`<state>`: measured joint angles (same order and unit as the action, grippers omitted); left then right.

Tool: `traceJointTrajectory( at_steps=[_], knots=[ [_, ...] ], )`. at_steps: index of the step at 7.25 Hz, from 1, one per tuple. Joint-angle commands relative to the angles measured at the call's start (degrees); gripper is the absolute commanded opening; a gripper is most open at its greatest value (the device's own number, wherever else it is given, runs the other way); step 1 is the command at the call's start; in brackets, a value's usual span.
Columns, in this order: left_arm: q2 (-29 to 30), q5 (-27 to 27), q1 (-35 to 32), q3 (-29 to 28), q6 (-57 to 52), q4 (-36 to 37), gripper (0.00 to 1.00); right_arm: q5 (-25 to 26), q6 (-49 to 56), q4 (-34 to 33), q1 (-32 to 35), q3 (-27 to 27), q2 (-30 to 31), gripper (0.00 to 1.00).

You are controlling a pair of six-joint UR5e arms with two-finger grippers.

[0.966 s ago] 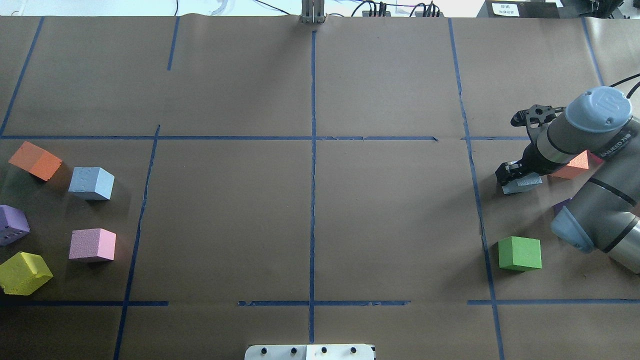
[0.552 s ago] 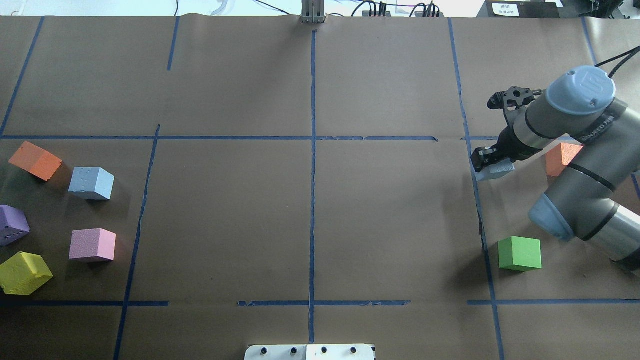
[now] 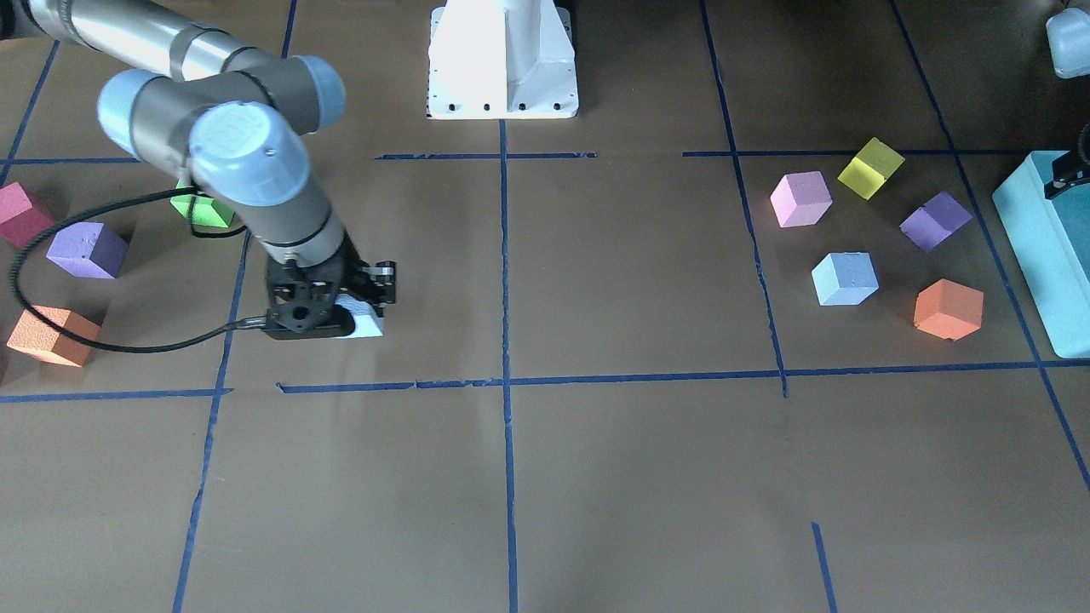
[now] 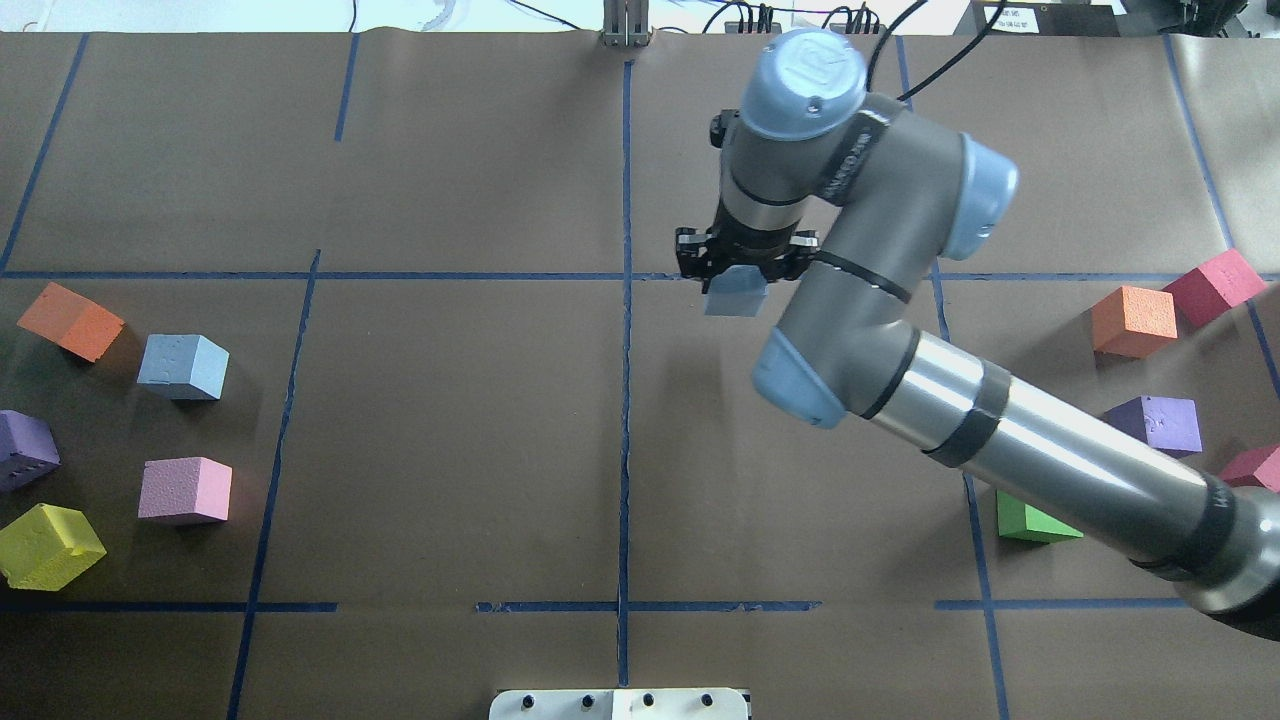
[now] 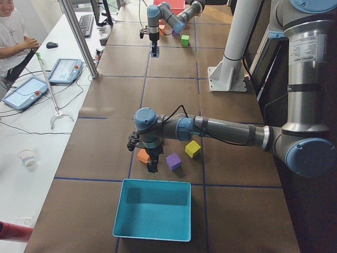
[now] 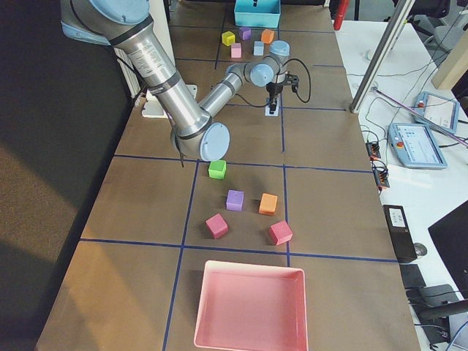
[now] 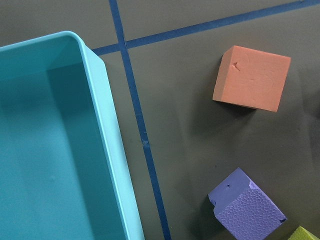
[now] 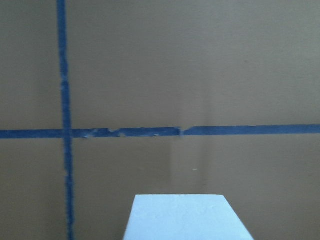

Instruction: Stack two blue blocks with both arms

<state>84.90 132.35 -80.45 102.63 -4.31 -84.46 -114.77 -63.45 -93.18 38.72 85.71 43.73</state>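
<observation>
One blue block (image 4: 736, 297) is pinched in your right gripper (image 4: 744, 265), the jaws closed narrowly on its two sides. It hangs right of the table's centre line, at the cross line. From the front you see only a pale corner of it under the black fingers, well above the paper. It does not touch the paper. The right wrist view gives you its top face at the bottom edge and crossed tape (image 8: 125, 132) beyond.

The second blue block (image 4: 183, 366) lies free at the table's left end, well apart from the first.

Your left gripper (image 5: 151, 166) shows clearly only in the side view, pointing down beside the teal box (image 7: 111, 125). Whether it is spread or closed cannot be told. Its wrist camera shows no fingers, only the box rim, an orange cube (image 7: 252, 77) and a purple cube (image 7: 247, 207).
</observation>
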Motion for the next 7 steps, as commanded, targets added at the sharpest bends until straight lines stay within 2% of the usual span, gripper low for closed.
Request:
traceJointTrajectory(
  at_steps=[1,2,3,6,7],
  knots=[
    [0.0,-0.1,0.0,0.0,0.0,0.0,1.0,5.8,-8.1,0.7,-6.0,-7.3,-7.8,0.0],
    [0.0,0.0,0.0,0.0,0.0,0.0,1.0,8.4,-10.3,4.8,-7.9,-12.3,-10.0,0.0],
    [0.0,-0.1,0.0,0.0,0.0,0.0,1.0,8.9,-10.4,7.8,-9.2,-15.5,-10.5,0.0],
    [0.0,-0.1,-0.1,-0.1,0.0,0.0,1.0,9.7,-6.8,7.6,-9.8,-16.3,-9.7,0.0],
    [0.0,-0.1,-0.1,-0.2,0.0,0.0,1.0,9.5,-5.8,7.6,-9.4,-16.3,-9.7,0.07]
  ],
)
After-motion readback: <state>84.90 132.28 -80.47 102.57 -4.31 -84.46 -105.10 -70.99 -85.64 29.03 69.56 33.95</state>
